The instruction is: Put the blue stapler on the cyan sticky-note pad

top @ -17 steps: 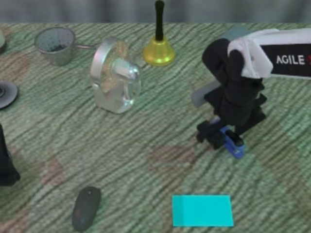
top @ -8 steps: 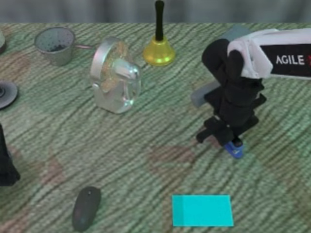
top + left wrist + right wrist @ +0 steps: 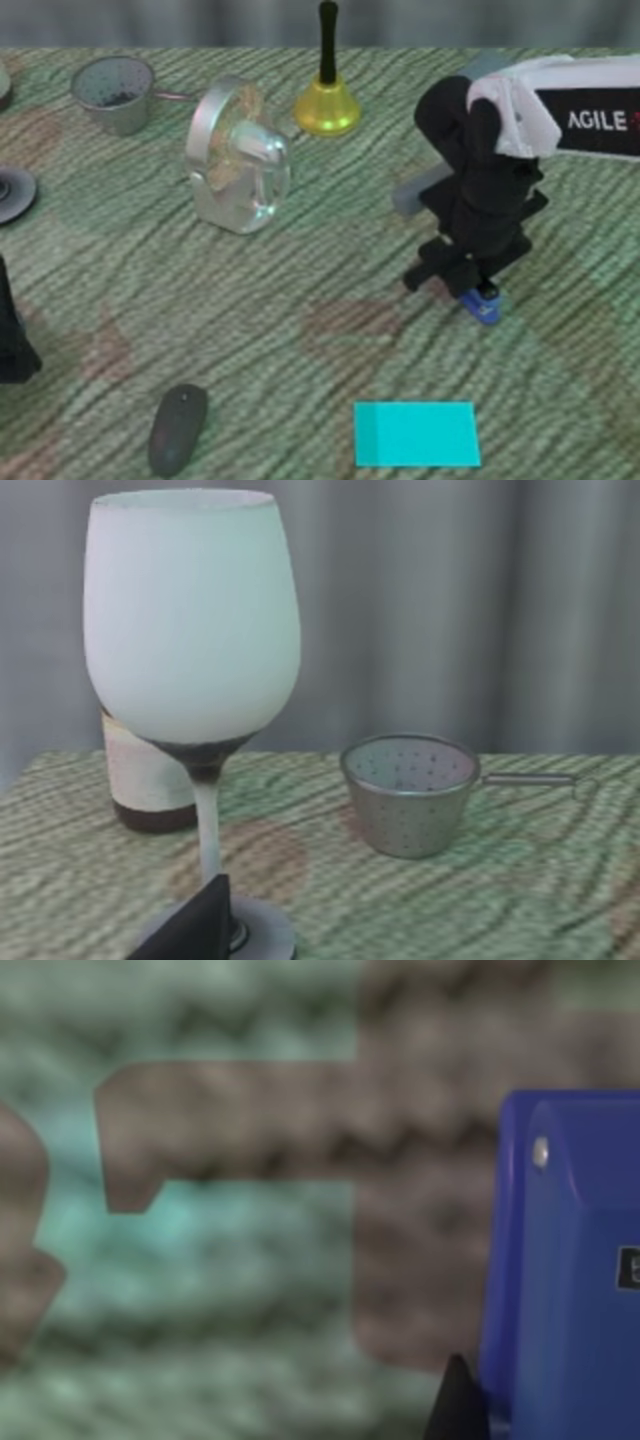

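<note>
On the table's right half, right tool (image 3: 470, 290) down over the blue stapler (image 3: 482, 303), fingers seemingly closed on it though contact is hidden, stapler well apart from the cyan sticky-note pad (image 3: 417, 434) near the front edge; left arm parked at left edge.

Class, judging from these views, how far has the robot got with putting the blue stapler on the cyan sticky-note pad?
Done: the right hand is down over the blue stapler; only the stapler's tip shows beneath it from above. In hand: the grasp itself; whether it has closed is unclear. Left: lifting, carrying to the cyan sticky-note pad, which lies bare nearer the front edge, and releasing. The left arm sits parked at the table's left.
</note>
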